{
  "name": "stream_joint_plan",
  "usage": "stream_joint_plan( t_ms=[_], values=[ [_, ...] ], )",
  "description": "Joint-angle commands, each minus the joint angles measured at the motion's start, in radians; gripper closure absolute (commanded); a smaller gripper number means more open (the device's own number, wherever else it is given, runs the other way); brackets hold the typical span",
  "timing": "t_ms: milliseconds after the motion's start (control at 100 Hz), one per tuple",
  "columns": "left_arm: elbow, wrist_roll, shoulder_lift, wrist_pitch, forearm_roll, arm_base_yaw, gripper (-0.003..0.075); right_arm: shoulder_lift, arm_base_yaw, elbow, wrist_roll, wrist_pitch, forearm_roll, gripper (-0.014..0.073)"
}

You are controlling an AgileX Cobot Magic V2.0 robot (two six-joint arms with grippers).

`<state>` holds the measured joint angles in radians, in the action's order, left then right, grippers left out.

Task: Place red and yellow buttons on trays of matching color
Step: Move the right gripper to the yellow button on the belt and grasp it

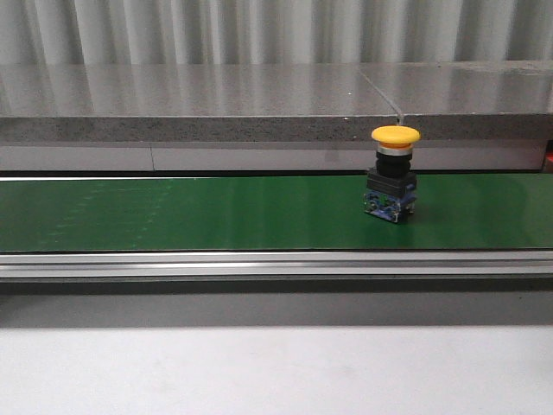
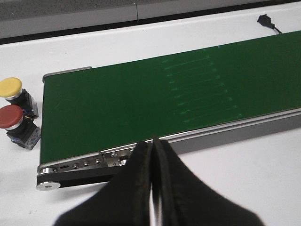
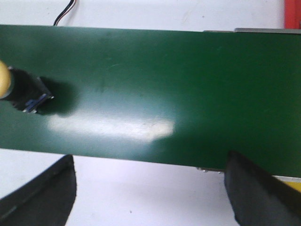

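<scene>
A yellow button (image 1: 395,172) with a black body and blue base stands upright on the green conveyor belt (image 1: 216,212), right of centre; its edge also shows in the right wrist view (image 3: 19,92). Off the belt's end on the white table stand another yellow button (image 2: 14,92) and a red button (image 2: 16,125), side by side. My left gripper (image 2: 153,148) is shut and empty, over the table just short of the belt's near rail. My right gripper (image 3: 149,162) is open and empty above the white table beside the belt. A sliver of red tray (image 3: 292,14) shows beyond the belt.
A grey stone ledge (image 1: 259,104) and a corrugated wall run behind the belt. A metal rail (image 1: 276,264) borders the belt's near edge. A black cable plug (image 2: 265,20) lies on the table past the belt. A yellow corner (image 3: 294,185) peeks by my right fingers.
</scene>
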<state>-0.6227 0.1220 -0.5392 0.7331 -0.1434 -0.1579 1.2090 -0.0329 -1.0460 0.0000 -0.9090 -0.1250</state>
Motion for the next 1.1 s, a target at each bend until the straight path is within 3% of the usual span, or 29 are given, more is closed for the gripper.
stream_joint_plan(
  t_ms=[0, 220, 430, 770, 1090],
  values=[
    [-0.026, -0.001, -0.002, -0.071, -0.015, -0.007, 0.074, 0.012, -0.023, -0.066, -0.03, -0.007, -0.007, -0.0045],
    [-0.026, -0.001, -0.002, -0.071, -0.015, -0.007, 0.074, 0.138, -0.117, -0.197, -0.124, -0.132, -0.007, -0.0041],
    [-0.026, -0.001, -0.002, -0.071, -0.015, -0.007, 0.074, 0.248, -0.195, -0.285, -0.251, -0.158, -0.007, -0.0041],
    [-0.026, -0.001, -0.002, -0.071, -0.015, -0.007, 0.074, 0.398, -0.206, -0.366, -0.428, -0.168, -0.008, -0.0041],
    [-0.026, -0.001, -0.002, -0.071, -0.015, -0.007, 0.074, 0.479, -0.206, -0.4, -0.444, -0.137, -0.009, -0.0023]
  ],
)
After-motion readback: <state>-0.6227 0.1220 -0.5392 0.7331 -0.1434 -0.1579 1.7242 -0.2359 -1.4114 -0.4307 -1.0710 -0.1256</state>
